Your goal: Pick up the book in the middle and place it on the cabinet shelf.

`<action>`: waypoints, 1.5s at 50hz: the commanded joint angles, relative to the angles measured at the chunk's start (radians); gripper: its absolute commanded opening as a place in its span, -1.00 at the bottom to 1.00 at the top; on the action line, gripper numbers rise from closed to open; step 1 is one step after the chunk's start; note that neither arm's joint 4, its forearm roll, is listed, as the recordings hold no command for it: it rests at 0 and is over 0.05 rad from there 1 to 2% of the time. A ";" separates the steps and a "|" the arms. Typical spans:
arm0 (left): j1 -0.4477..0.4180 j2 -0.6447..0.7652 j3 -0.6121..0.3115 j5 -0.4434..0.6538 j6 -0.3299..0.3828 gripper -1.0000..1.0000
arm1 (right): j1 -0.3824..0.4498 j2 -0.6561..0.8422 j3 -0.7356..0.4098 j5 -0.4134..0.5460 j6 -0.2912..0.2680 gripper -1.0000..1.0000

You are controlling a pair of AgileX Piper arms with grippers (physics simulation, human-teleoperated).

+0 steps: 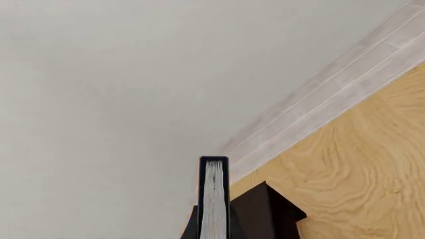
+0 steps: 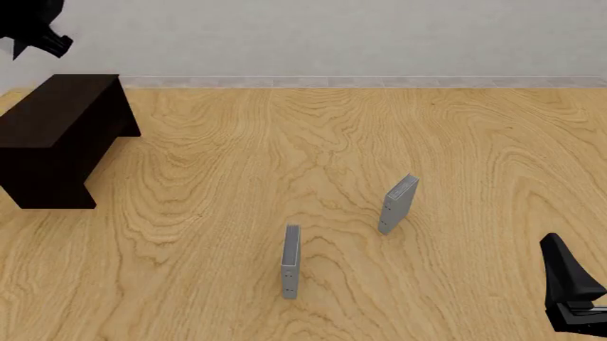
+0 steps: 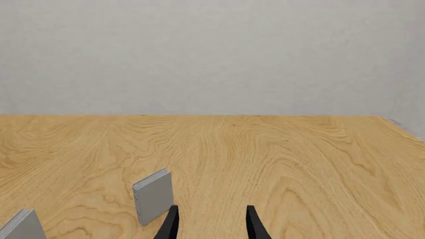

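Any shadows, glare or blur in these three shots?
Front view: flat even light, no cast shadows under the grey books or cabinet. Left wrist view: the book is sharp, no glare. Right wrist view: crisp wood grain, no blur.

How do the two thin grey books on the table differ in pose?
The nearer thin grey book stands straight upright, its narrow edge facing the front camera; the farther thin grey book also stands upright, turned at an angle.
The nearer one sits closer to the table's middle; the farther one stands further right and back, and shows more of its cover.
Both are grey, slim, standing on edge on the light wooden table, and untouched.
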 commanded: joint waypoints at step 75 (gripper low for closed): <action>0.145 0.150 0.146 -0.311 0.275 -1.00 | 0.000 0.000 0.000 0.000 0.000 1.00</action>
